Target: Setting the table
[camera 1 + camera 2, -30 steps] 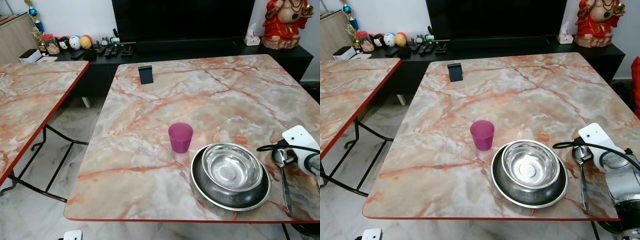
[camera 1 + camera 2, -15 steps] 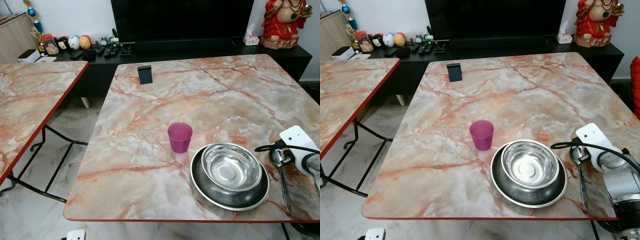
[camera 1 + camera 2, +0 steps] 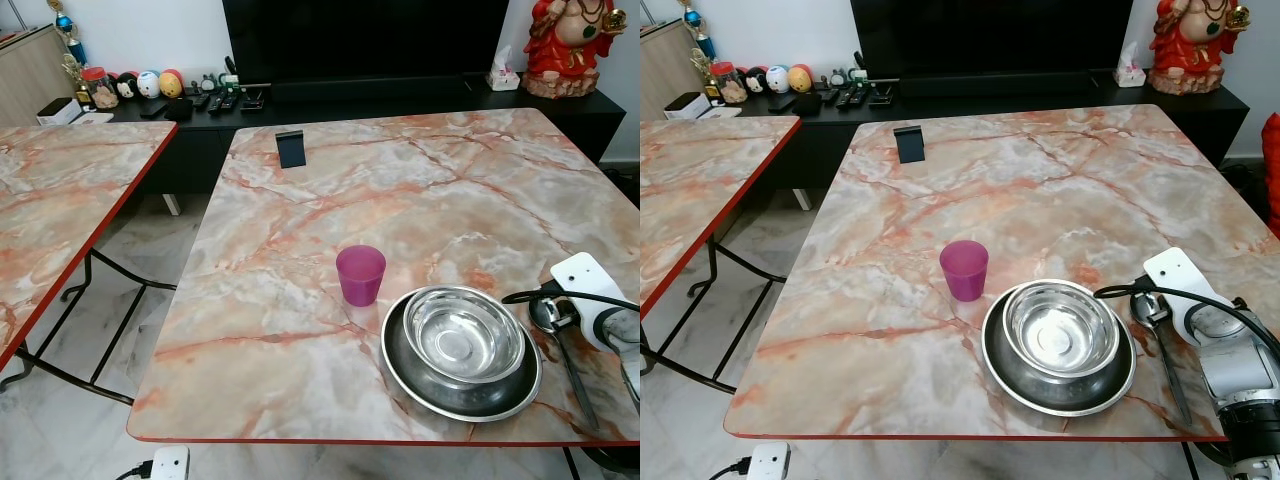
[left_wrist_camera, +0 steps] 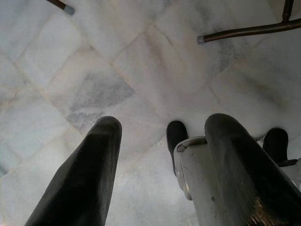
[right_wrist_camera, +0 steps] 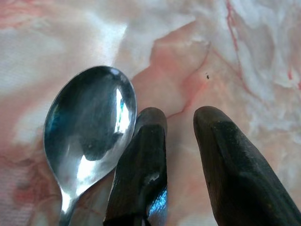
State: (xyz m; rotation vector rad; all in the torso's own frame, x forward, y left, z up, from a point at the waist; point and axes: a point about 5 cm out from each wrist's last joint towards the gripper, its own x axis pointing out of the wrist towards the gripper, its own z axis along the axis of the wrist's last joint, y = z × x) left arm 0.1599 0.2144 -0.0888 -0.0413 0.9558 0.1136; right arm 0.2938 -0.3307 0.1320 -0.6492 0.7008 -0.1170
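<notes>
The table (image 3: 300,240) carries a marble-patterned top in pink, orange and grey, edged in red. At its near right stands a place setting: a shiny steel bowl (image 3: 463,334) sits inside a wider, darker steel plate (image 3: 400,365), both round and empty, the bowl's polished inside reflecting light. Just left and slightly far of the plate stands an upright translucent magenta cup (image 3: 360,274), close to the plate's rim but apart from it. Just right of the plate lies a steel spoon (image 3: 1160,340), its bowl toward the far side and its slim handle running toward the near edge; the spoon bowl faces up and is mirror-bright. The right gripper (image 5: 176,127) rests low over the table beside the spoon's bowl, with one black finger (image 5: 141,155) just beside, possibly touching, the spoon's rim; the two fingers stand slightly parted with bare marble between them and hold nothing. The right arm's silver wrist and white housing (image 3: 1180,275) lie at the right edge of the table. The left gripper (image 4: 160,155) hangs idle over the pale marble floor (image 4: 141,61), its fingers spread apart and empty. At the far left part of the table stands a small dark stand (image 3: 291,148). A second, matching table (image 3: 60,210) stands to the left.
</notes>
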